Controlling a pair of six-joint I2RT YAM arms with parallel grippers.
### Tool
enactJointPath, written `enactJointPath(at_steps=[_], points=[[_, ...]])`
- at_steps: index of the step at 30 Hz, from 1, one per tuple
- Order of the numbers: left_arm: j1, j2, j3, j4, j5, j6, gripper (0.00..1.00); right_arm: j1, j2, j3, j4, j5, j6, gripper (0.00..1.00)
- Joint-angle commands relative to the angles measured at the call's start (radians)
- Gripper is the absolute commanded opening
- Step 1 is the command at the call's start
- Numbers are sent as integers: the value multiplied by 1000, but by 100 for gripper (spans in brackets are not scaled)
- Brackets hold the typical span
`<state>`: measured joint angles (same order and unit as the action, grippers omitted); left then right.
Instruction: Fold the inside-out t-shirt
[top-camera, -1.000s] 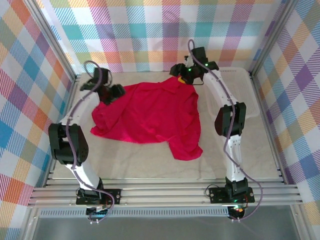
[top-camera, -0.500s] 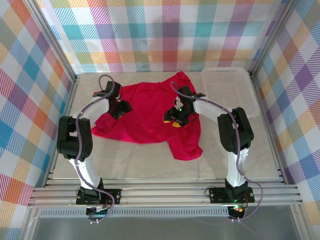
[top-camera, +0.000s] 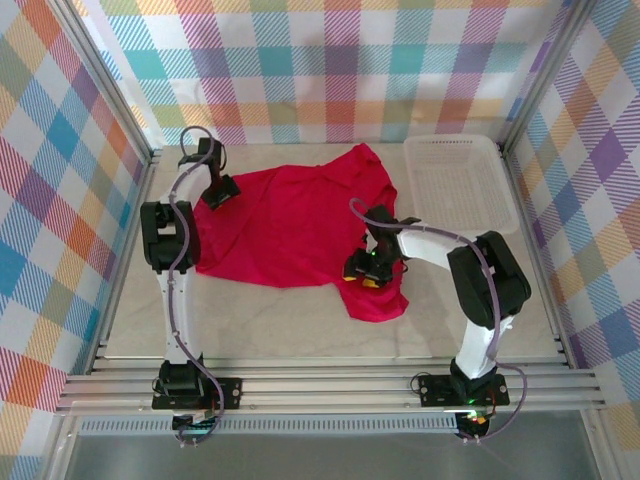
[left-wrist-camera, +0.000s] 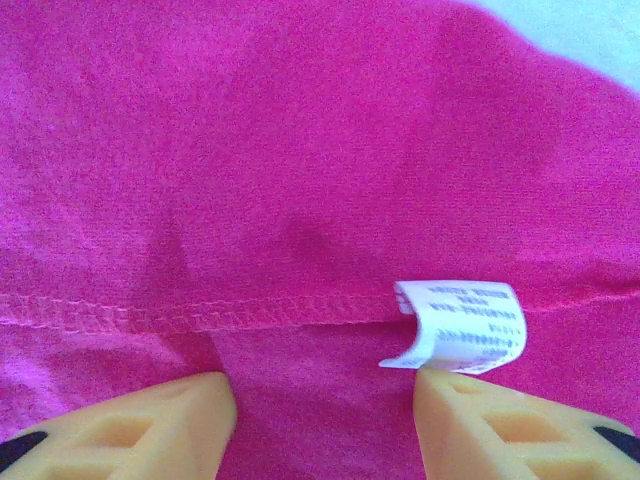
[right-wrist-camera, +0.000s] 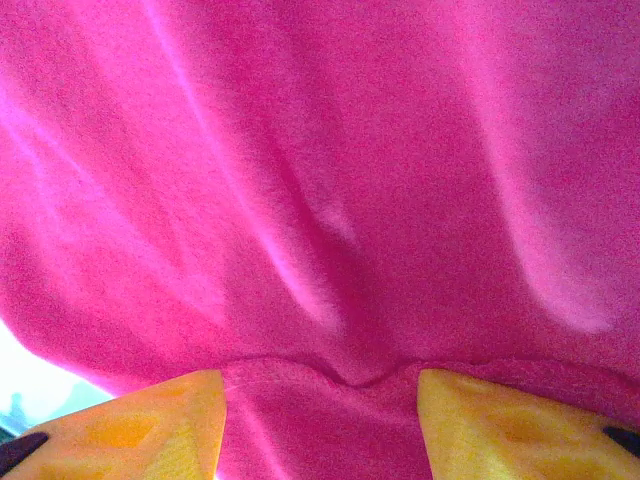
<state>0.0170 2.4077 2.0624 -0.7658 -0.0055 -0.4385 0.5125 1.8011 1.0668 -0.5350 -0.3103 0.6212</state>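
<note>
Illegible print on white tag (left-wrist-camera: 462, 325)

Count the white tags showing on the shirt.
1: a white tag on the shirt, at its stitched seam, just above one finger of the left gripper. Folds may hide others.

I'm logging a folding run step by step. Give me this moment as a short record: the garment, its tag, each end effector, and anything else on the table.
garment: red t-shirt, spread rumpled on the table, not yet folded
tag: white tag, at a stitched seam, just above one left fingertip
left end effector: fingers apart, over the shirt's far left edge
right end effector: fingers apart, at the shirt's near right part, a hem between them
other: white tray, far right corner
</note>
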Motion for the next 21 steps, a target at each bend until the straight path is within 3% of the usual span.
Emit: enactJointPath(at_steps=[1,5,9,15,21], points=[[26,-10,33,-121,-60,50,51,-30,-17,-64,-70,84,-4,50],[53,-66,-20,-125,-125,93,52,-96,-39,-87,-110,132,-28,51],[76,-91,-87,-110,-117,101,53,-137,-70,-45,-152,213,-68,50],[81,-116,-210,-47,-67,67,47,-54,-62,73,-188,173,-79,50],[81,-236,-266,-42,-93,81,45,-29,-24,117,-184,152,-74,49]])
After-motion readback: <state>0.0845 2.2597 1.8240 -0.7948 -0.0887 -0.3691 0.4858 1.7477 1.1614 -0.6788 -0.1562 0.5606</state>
